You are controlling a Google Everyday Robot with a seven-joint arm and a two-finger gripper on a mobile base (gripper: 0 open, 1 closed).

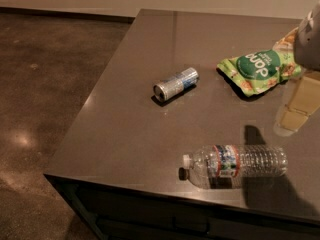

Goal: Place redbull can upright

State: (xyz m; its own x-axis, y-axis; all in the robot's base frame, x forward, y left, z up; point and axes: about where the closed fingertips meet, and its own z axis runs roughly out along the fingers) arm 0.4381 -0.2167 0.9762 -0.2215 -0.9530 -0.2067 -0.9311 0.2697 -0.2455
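A redbull can (176,84) lies on its side near the middle of a dark grey table (125,134), its silver top facing the front-left edge. To its right, near the front edge, a clear water bottle (235,165) also lies flat, cap pointing left. Behind it rests a green snack bag (257,69). At far right the gripper (290,121) hangs above the tabletop, well apart from the can; it is open.
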